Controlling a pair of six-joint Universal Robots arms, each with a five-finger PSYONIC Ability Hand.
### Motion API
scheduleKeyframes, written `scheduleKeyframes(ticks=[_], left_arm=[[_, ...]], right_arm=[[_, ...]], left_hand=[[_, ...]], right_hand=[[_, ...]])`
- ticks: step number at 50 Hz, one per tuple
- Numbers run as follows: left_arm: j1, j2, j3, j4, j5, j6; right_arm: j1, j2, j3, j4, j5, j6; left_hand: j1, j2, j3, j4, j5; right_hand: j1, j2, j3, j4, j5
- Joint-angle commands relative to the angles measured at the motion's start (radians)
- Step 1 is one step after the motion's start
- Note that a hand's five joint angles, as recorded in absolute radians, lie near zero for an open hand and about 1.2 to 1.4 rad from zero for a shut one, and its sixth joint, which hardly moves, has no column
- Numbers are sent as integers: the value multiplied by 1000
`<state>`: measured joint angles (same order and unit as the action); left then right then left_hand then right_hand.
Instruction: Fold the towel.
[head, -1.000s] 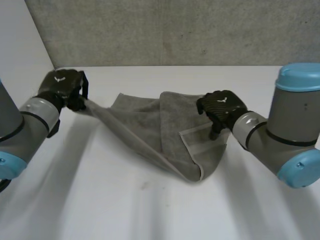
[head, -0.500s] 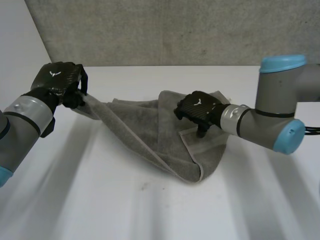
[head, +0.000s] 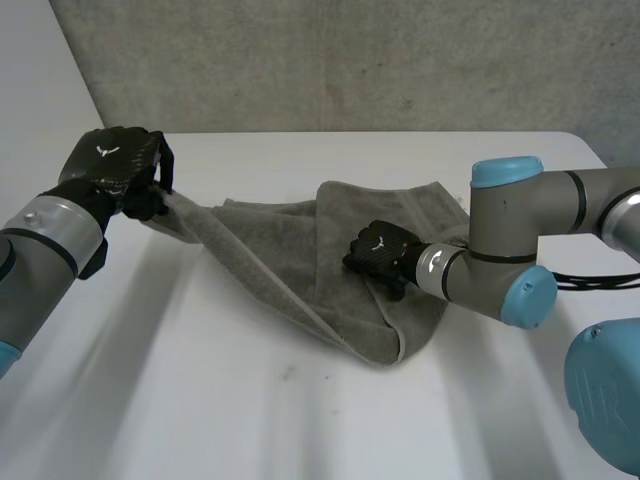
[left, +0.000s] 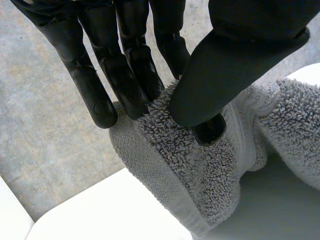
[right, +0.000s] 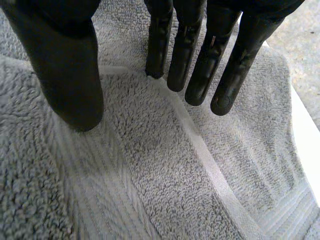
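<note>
left hand (left: 150, 55) | thumb and straight fingers pinched a bunched edge of the grey towel (left: 200, 170) | raised above white surface (left: 105, 210)

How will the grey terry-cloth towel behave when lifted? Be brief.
Likely floppy: the grey terry-cloth towel sags from where the left hand pinches it. Probably not slippery: its looped pile looks grippy. Pushed by the right hand, it would likely bunch into folds.
</note>
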<state>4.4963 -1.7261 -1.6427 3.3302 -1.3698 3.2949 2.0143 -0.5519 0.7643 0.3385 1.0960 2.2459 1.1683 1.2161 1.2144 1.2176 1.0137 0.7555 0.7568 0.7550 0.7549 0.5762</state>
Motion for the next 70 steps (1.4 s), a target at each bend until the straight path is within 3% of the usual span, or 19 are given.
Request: scheduleKeyframes(ticks=[1,8,19,27,29,30,34,40,43,49,52,60,62,65,67,68,70], left_arm=[[1,-1,0,0,0,0],[4,-3,-2,0,0,0],[9,-6,0,0,0,2],[38,5,-3,-6,-2,2],[64,49,-29,-15,0,0],[64,49,-29,-15,0,0],[138,155,-74,-20,35,-1],[179,281,-54,-52,120,-87],[185,312,-22,-57,121,-138],[187,298,1,-64,124,-163],[181,243,-3,-67,127,-158],[162,-58,119,-92,129,-155],[146,-180,267,-121,126,-155],[133,-224,362,-133,124,-155],[119,-279,571,-141,120,-162],[119,-279,572,-141,120,-163],[118,-288,745,-130,113,-175]], right_arm=[[0,1,-10,-18,35,-19],[0,-16,-10,-55,56,3],[-11,-57,3,-52,97,43],[-149,-321,81,-41,136,259],[-237,-483,203,-32,117,313],[-238,-484,204,-32,117,313],[-360,-721,390,-32,78,334],[-492,-957,429,-30,-14,401],[-512,-999,396,-29,-31,461],[-520,-967,345,36,-45,466],[-522,-867,317,97,-31,446],[-460,-617,145,221,21,284],[-402,-507,-6,220,105,287],[-374,-459,-111,208,154,296],[-345,-380,-343,119,214,351],[-345,-379,-344,119,214,351],[-345,-347,-501,-48,226,487]], left_hand=[[228,180,182,179,208],[228,180,182,179,208],[228,180,182,179,208],[228,180,182,179,208],[228,180,182,179,208],[228,180,182,179,208],[228,180,182,179,208],[228,180,182,179,208],[228,180,182,179,208],[228,180,182,179,208],[228,180,182,179,208],[228,180,182,179,208],[228,180,182,179,208],[228,180,182,179,208],[228,180,182,179,208],[228,180,182,179,208],[228,180,182,179,208]], right_hand=[[284,282,284,284,288],[640,639,640,640,645],[641,639,641,641,646],[641,639,641,641,646],[641,639,641,641,646],[641,639,641,641,646],[641,639,641,641,646],[641,639,641,641,646],[641,639,641,641,646],[641,639,641,641,646],[641,639,641,641,646],[641,639,641,641,646],[641,639,641,641,646],[641,639,641,641,646],[641,639,641,641,646],[641,639,641,641,646],[641,639,641,641,646]])
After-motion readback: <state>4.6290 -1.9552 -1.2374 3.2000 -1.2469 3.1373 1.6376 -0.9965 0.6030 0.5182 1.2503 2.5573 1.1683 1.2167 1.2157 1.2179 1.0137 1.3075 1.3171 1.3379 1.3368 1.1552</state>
